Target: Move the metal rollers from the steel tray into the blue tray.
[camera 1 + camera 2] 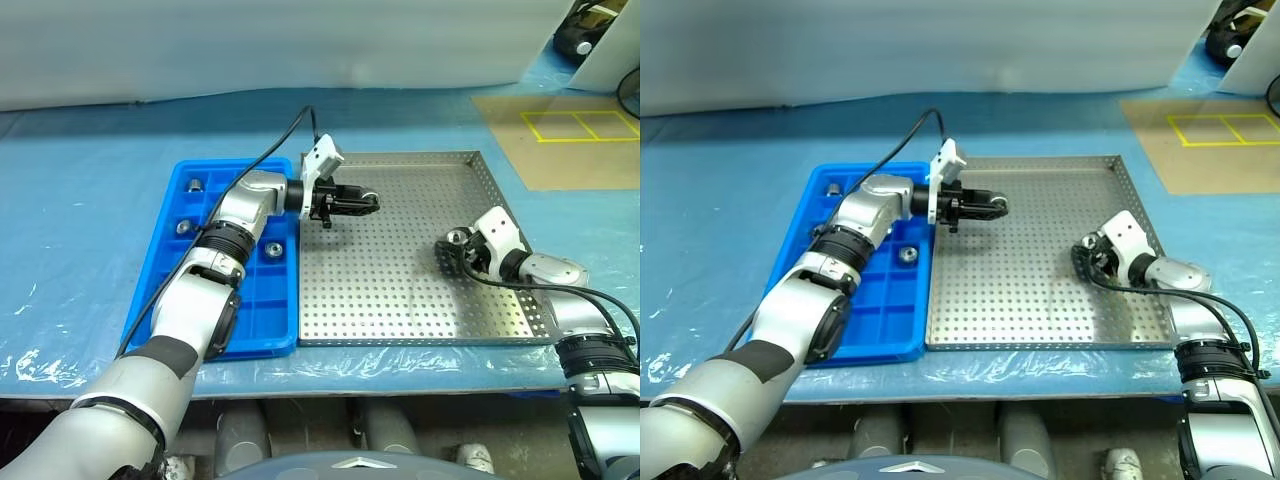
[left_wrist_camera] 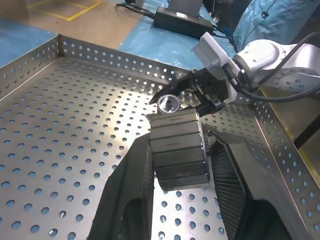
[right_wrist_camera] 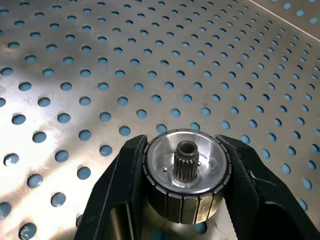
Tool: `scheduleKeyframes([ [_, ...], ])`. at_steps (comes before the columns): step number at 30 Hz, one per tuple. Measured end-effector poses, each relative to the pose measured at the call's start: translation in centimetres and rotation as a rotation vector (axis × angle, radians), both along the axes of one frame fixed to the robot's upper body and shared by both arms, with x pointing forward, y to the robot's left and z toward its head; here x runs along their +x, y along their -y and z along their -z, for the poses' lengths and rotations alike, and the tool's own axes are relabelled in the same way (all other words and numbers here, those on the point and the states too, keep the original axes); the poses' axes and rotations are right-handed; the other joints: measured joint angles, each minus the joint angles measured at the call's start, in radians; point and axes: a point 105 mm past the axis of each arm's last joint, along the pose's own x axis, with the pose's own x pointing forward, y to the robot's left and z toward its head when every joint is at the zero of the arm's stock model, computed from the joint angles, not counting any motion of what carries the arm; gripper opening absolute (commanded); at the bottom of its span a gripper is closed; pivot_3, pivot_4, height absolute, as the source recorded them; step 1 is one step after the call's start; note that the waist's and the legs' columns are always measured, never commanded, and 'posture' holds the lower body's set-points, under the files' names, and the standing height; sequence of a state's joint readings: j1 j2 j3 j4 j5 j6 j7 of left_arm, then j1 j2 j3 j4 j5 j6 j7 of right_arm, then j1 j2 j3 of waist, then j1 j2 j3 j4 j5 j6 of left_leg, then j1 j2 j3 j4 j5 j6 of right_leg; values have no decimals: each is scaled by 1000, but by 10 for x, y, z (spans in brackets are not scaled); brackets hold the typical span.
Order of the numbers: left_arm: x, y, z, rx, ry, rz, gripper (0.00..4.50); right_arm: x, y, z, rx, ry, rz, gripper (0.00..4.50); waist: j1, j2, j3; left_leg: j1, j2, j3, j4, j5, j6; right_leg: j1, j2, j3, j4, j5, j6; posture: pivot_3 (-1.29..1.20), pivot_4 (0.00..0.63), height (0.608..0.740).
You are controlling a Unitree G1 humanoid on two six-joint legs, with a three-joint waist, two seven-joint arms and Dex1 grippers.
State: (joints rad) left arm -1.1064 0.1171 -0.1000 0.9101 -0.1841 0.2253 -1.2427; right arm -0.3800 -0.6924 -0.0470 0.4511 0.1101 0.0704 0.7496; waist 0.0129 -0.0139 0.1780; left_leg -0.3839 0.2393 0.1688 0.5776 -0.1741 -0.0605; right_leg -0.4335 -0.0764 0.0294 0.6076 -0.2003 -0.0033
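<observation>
Blue tray [image 1: 165, 300], left on the bench: three metal rollers [image 1: 272, 249] visible in its compartments. Left gripper [image 1: 352, 203] pinches one roller above the steel tray [image 1: 400, 300], carry step; next, release it there. Right gripper [image 3: 186, 186] opening around another roller, low over the steel tray.

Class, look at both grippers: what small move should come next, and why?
Probably the left gripper should open over the steel tray. It holds a metal roller above the steel tray, not yet over a compartment. The right gripper sits around another roller on the steel tray floor.
</observation>
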Motion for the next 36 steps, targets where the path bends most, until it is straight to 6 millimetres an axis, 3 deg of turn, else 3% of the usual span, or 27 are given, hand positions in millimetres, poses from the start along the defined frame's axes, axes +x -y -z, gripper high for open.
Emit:
scheduleKeyframes([
  [3,1,1,7,10,-5,-18,1294,-1,1,0,12,1,7,3926,1,0,0,0,0,0,0,0,0,0,0,0,0,0,0,-316,150,740],
  [12,-5,10,16,27,6,28,1294,-3,-7,-8,-4,31,-18,3926,0,0,0,0,0,1,0,-1,1,0,0,0,-1,0,0,-338,150,740],
  [20,-22,38,53,40,-128,59,1294,-1,-29,-41,-25,139,-79,3926,0,0,0,0,0,2,0,-1,1,0,0,1,-1,0,0,-367,150,740],
  [28,-10,37,71,119,-61,-62,3985,-7,-27,-39,-36,122,-73,3976,-5,0,0,1,0,2,0,-2,1,0,0,1,-2,0,0,-381,150,740],
  [36,-11,39,75,158,6,-54,3985,-10,-27,-36,-35,110,-68,3976,-19,0,0,1,0,2,0,-2,1,1,-1,1,-3,0,0,-377,150,740],
])
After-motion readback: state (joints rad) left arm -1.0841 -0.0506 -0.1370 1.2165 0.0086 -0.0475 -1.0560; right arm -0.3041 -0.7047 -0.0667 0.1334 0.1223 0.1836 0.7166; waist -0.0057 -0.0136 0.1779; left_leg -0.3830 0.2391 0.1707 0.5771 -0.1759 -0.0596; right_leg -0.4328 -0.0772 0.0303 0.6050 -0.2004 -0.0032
